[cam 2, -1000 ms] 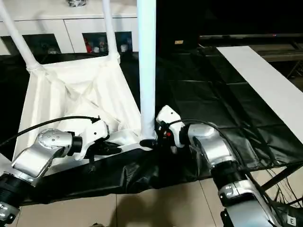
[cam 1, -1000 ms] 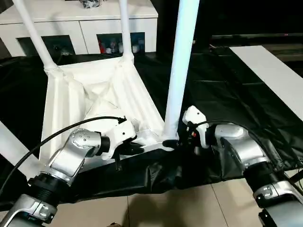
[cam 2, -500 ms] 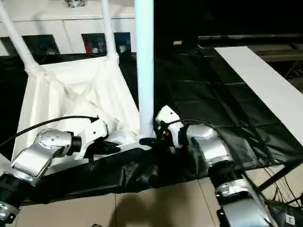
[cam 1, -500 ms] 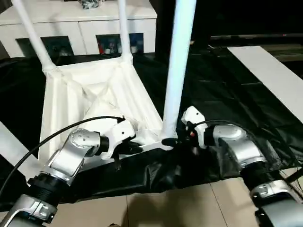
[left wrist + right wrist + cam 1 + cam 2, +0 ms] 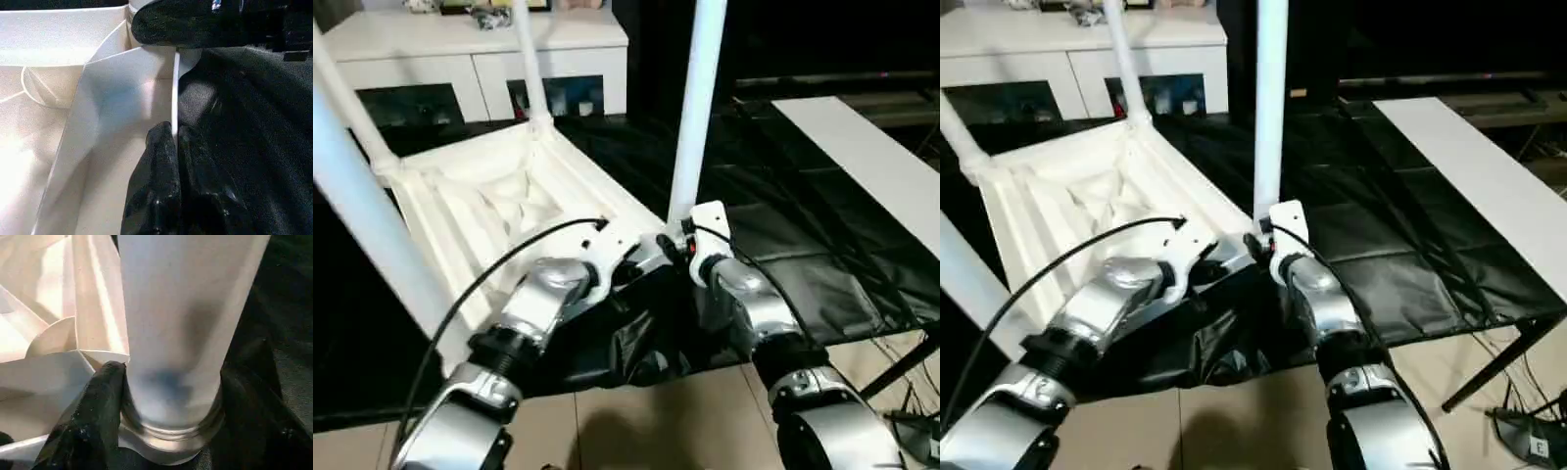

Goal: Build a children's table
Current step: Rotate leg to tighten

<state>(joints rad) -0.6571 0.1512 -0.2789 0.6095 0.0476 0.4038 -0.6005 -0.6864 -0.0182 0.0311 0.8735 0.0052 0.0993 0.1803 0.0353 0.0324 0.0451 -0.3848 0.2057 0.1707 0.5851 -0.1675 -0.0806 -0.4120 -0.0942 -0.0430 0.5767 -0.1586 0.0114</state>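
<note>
White plastic table top (image 5: 499,201) upside down on black sheeting (image 5: 803,245), left gripper (image 5: 175,139) pinched tight on its thin rim, right gripper (image 5: 168,382) fingers clasping the base of the near leg (image 5: 186,308) at its corner socket (image 5: 171,443)

A home-like room: white glass-doored cabinet (image 5: 480,73), tiled floor (image 5: 636,421).

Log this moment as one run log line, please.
stage: leg fitting | left gripper: shut on tabletop rim | right gripper: closed around near-corner leg at its socket | tabletop: upside down on black sheet
</note>
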